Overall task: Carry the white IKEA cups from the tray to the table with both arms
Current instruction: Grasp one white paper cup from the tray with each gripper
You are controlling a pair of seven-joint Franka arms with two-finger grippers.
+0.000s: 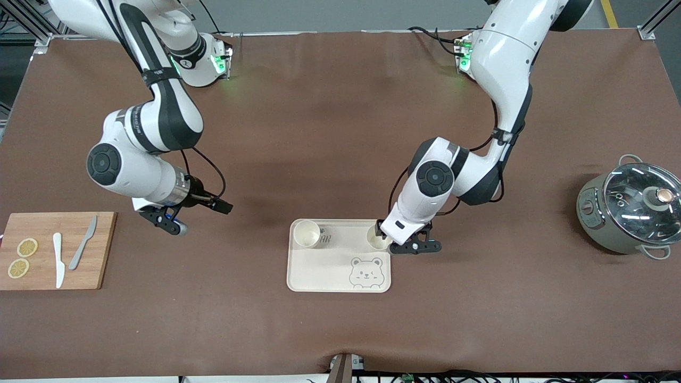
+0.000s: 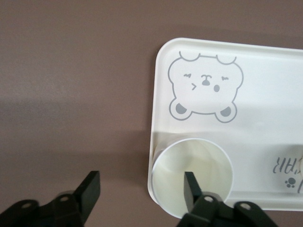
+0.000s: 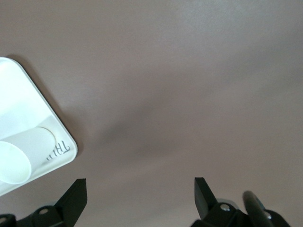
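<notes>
Two cream-white cups stand on the bear-printed tray (image 1: 330, 271). One cup (image 1: 307, 233) is at the tray's corner toward the right arm's end. The other cup (image 1: 376, 239) is at the corner toward the left arm's end. My left gripper (image 1: 403, 240) is open right at this cup. In the left wrist view one of its fingers (image 2: 189, 187) is over the cup's (image 2: 208, 165) mouth and the other is outside, over the table. My right gripper (image 1: 171, 223) is open and empty over bare table between the cutting board and the tray. The right wrist view shows its own gripper (image 3: 139, 194) and a cup (image 3: 19, 156).
A wooden cutting board (image 1: 101, 250) with two lemon slices (image 1: 22, 257), a white knife (image 1: 58, 259) and a grey knife (image 1: 82, 242) lies at the right arm's end. A grey pot with a glass lid (image 1: 633, 207) stands at the left arm's end.
</notes>
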